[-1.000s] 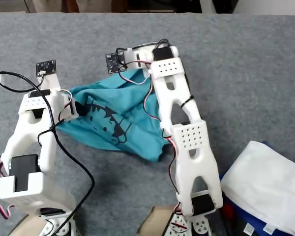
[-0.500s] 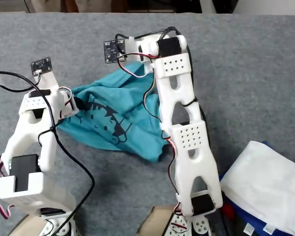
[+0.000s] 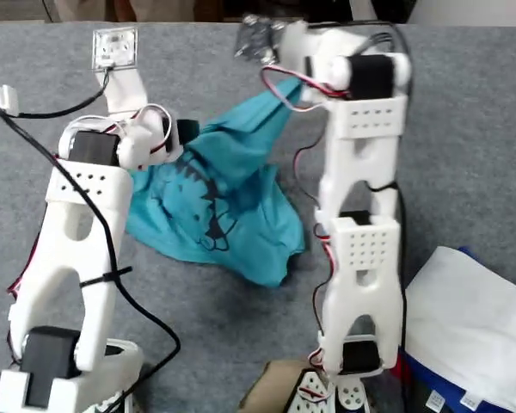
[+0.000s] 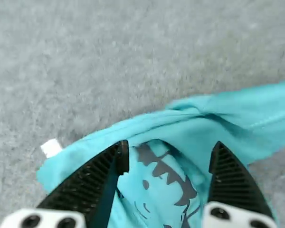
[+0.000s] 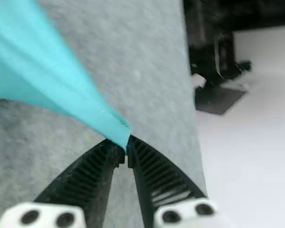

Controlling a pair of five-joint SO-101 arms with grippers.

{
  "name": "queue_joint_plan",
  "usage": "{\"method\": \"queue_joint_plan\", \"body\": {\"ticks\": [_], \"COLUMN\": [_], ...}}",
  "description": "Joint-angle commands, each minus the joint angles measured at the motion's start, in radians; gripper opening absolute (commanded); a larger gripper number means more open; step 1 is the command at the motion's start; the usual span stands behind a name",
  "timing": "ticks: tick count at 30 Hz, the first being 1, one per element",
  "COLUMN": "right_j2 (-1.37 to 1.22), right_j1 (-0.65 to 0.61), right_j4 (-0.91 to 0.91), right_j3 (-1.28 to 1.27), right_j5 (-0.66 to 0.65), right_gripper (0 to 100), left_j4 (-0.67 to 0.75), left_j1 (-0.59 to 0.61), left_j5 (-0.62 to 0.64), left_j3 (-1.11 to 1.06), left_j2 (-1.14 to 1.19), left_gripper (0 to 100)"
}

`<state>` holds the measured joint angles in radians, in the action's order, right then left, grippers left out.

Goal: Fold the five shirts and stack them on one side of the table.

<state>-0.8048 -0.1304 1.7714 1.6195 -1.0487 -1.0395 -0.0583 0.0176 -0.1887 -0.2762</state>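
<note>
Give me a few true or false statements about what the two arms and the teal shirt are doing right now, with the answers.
1. The right gripper is shut on an edge of the teal shirt. True.
2. The left gripper is clamped shut. False: its jaws stand wide apart over the shirt's dark print.
3. The teal shirt lies flat and neatly folded. False: it is bunched, with one end pulled up by the right gripper.
4. A white cloth lies near the right arm's base. True.
</note>
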Motion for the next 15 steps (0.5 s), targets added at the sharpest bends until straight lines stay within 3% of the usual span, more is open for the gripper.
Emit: {"method": "queue_joint_plan", "body": {"ticks": [1,6,10,15], "right_j2": [0.125,0.205,0.289,0.360], "right_j1": [0.053,0.114,0.174,0.220], "right_j4": [0.017,0.017,0.017,0.015], "right_j3": [0.035,-0.035,-0.234,-0.542], "right_j5": [0.069,0.120,0.123,0.123], "right_gripper": [0.4,0.4,0.4,0.4], "left_j4": [-0.006,-0.097,-0.150,-0.020], "left_j1": [0.023,0.161,0.288,0.339], "left_j5": [0.005,-0.003,-0.034,-0.147], "left_j3": [0.066,0.091,0.068,-0.115], "left_j2": [-0.059,-0.119,-0.127,-0.042], "left_gripper": [28,28,28,28]}}
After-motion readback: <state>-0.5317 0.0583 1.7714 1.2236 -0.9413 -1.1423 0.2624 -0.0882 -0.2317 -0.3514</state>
